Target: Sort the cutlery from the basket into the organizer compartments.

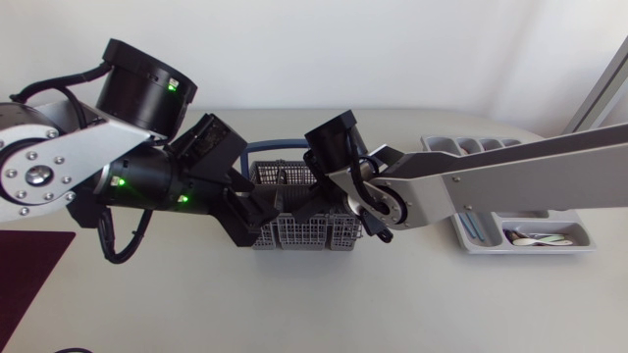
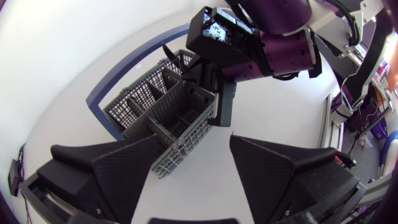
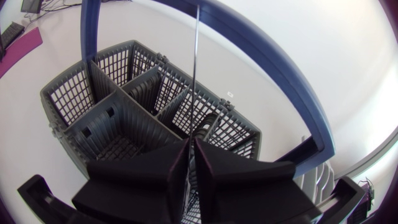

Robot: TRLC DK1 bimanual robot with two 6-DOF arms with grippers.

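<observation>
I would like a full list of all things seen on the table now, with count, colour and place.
Basket: one, grey with blue handle, table's middle.
Organizer: one, grey, table's right side.
Sorted cutlery: count unclear, silver, in an organizer end compartment.
Held cutlery piece: one, thin, metallic, upright above basket.
Mat: one, dark red, table's left edge.
Left gripper: one, black, open, at basket's end.
Right gripper: one, black, over basket, shut on that piece.

Basket (image 1: 294, 230): one. Organizer (image 1: 586, 235): one. Utensil (image 3: 194, 74) above basket: one. Spoons (image 1: 538, 238) in organizer: at least two. Left arm (image 1: 59, 162), right arm (image 1: 510, 176): two. Mat (image 1: 25, 270): one.
</observation>
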